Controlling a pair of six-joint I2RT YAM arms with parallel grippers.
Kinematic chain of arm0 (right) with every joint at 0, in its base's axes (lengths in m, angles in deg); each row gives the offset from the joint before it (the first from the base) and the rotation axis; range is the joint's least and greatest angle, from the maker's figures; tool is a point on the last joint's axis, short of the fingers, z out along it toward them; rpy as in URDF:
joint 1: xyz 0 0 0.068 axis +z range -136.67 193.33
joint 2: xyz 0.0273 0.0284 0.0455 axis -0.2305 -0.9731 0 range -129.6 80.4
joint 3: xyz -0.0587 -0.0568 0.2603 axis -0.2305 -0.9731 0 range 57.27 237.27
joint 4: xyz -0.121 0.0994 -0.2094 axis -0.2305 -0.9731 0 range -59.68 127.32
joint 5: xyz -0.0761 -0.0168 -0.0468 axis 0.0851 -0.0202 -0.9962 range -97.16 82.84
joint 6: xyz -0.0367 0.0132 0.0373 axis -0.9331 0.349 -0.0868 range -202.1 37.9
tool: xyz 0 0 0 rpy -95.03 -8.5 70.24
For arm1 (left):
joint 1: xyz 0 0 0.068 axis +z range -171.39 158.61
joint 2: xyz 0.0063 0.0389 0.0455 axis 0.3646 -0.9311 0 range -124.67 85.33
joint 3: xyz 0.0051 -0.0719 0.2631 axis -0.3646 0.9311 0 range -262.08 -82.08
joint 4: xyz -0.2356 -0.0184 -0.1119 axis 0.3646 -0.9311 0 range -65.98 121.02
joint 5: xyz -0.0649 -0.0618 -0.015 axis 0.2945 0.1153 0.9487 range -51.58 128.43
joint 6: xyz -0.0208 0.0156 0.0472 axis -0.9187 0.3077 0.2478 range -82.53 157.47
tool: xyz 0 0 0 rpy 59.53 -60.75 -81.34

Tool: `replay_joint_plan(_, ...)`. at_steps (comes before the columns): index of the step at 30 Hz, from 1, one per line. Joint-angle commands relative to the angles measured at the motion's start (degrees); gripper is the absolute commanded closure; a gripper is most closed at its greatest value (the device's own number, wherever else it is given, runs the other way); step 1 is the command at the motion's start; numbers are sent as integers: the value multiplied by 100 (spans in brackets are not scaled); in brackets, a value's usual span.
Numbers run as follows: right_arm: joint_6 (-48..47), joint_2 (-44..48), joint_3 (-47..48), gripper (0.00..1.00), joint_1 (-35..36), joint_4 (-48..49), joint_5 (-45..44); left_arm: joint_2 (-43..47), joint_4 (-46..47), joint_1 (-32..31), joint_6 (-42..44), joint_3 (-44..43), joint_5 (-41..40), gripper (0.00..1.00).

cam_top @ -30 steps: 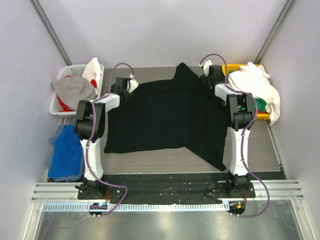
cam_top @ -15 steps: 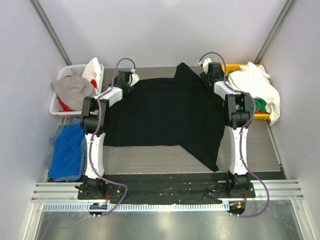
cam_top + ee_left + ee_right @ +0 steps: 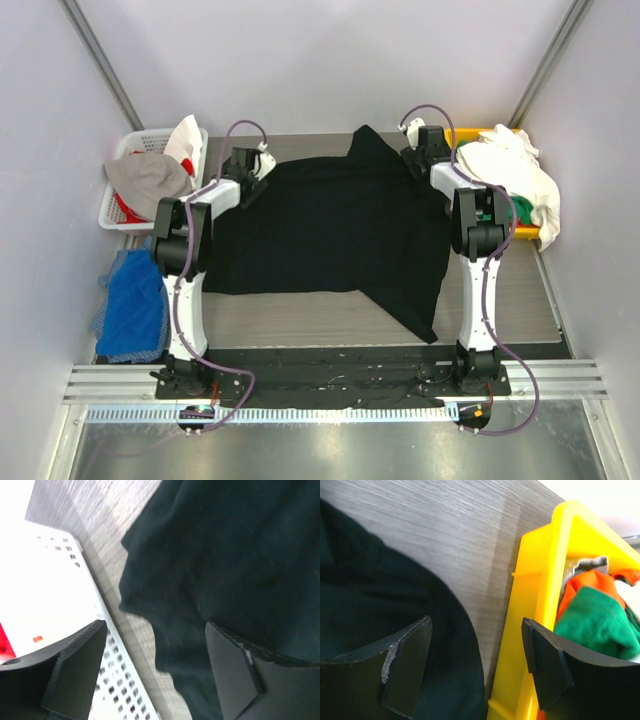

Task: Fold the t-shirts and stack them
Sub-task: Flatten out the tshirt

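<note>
A large black t-shirt (image 3: pixel 335 225) lies spread across the middle of the table, one corner trailing toward the front right. My left gripper (image 3: pixel 247 172) is open at the shirt's far left edge, jaws straddling the shirt's edge (image 3: pixel 165 630) beside the white basket. My right gripper (image 3: pixel 420 150) is open at the shirt's far right edge, one finger over the black fabric (image 3: pixel 395 605), the other over the yellow bin's wall (image 3: pixel 540 590). A white t-shirt (image 3: pixel 510 170) and a green one (image 3: pixel 595 620) lie in the yellow bin.
A white perforated basket (image 3: pixel 125 215) with grey and red cloth stands at the far left; it also shows in the left wrist view (image 3: pixel 65 595). A yellow bin (image 3: pixel 470 135) stands at the far right. A blue cloth (image 3: pixel 135 305) lies at the left edge.
The shirt's front edge has been drawn back toward the far side and lies flatter. Both grippers have stayed at the far corners; the left arm shifted slightly.
</note>
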Motion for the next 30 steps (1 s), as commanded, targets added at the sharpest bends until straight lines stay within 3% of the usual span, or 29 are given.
replay_joint_plan(1,364,979,-297,19,1,-73,239,769,-111,2,-429,200,299,12)
replay_joint_plan(2,416,1077,-360,9,-7,-73,301,935,-111,-7,-508,235,326,10)
replay_joint_plan(9,724,1859,-685,4,98,-432,661,1454,-233,-103,-693,244,326,5)
replay_joint_plan(13,751,2518,-1343,4,291,-1002,890,1946,-803,-235,-903,611,448,5)
replay_joint_plan(18,786,3527,-2152,9,616,-1961,1240,2930,-1393,-525,-1229,1394,930,7)
replay_joint_plan(25,751,4696,-3329,19,985,-3569,1916,4346,-2938,-640,-1344,2255,1547,13)
replay_joint_plan(30,733,5436,-4191,22,1319,-3782,2015,5330,-3625,-666,-1090,2827,1644,13)
